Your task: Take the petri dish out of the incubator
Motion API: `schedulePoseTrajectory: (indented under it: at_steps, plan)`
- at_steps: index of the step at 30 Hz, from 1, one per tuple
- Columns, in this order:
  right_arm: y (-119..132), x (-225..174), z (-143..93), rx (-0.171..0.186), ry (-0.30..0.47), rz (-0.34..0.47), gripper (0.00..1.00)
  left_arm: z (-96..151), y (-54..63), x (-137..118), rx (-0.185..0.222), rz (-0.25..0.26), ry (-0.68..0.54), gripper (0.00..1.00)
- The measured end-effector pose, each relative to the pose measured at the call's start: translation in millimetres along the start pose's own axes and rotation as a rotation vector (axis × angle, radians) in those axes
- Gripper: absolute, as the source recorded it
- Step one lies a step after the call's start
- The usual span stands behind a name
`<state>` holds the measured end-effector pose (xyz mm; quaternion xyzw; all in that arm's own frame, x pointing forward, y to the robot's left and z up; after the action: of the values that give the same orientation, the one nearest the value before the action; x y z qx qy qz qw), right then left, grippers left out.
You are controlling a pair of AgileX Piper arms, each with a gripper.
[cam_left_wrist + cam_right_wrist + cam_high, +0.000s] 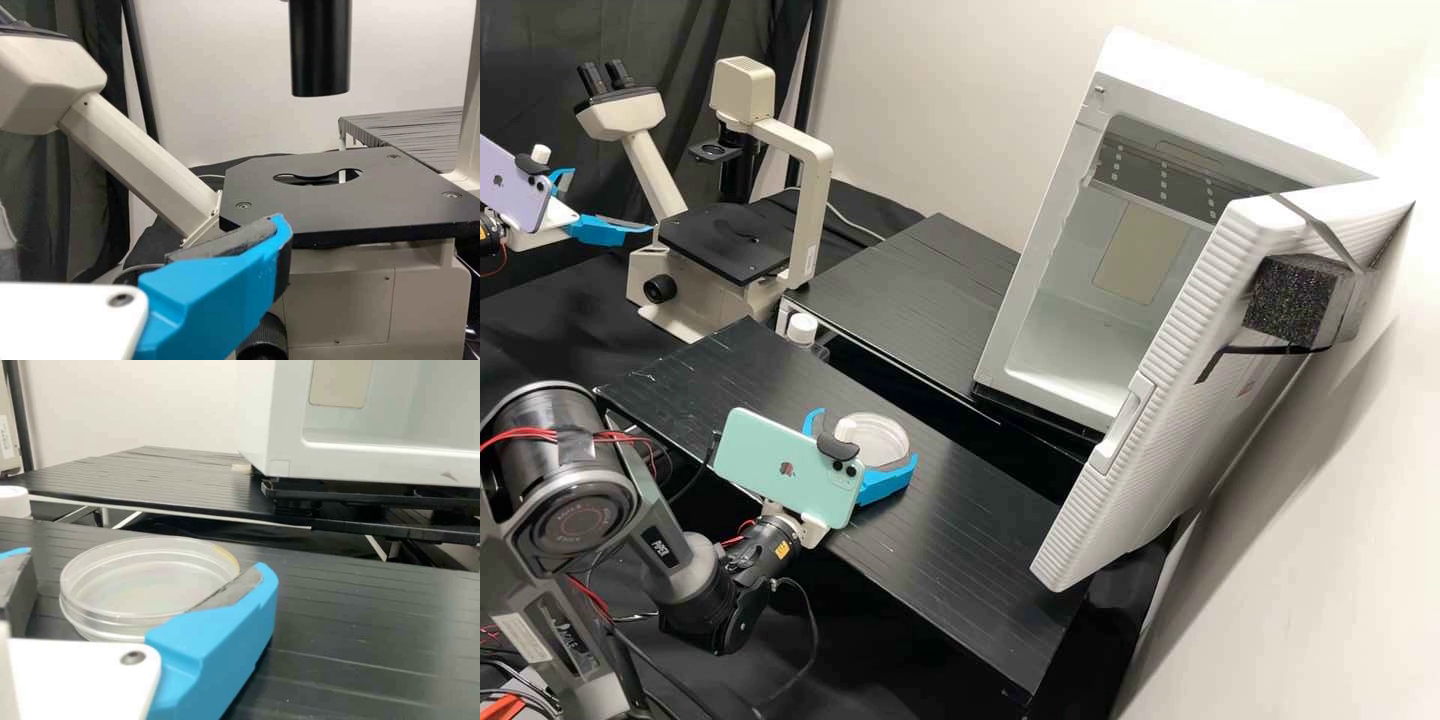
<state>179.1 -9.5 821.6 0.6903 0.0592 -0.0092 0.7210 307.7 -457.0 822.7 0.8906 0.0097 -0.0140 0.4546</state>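
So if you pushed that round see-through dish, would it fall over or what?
The petri dish would probably slide rather than tip, since it lies low and flat on the black platform. Its smooth round side could be a bit slippery. It looks thin-walled and clear, so it's likely stiff but might crack if squeezed hard.

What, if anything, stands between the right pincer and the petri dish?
Nothing visible does: the petri dish lies on the black surface, within the spread of the open right pincer. It is already outside the incubator, whose door stands open.
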Motion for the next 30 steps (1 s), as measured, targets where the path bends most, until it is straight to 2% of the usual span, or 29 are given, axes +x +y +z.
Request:
schedulePoseTrajectory:
  at_steps: [11,26,30]
  plan:
    - [-2,-4,-4,0.001,0.007,0.011,1.0,0,0.0,0,0.0,0.0,0.0,1.0]
    - [7,-12,-16,-0.034,0.042,0.093,1.0,0,0.0,0,0.0,0.0,0.0,1.0]
    - [13,-15,-20,-0.038,0.048,0.143,1.0,0,0.0,0,0.0,0.0,0.0,1.0]
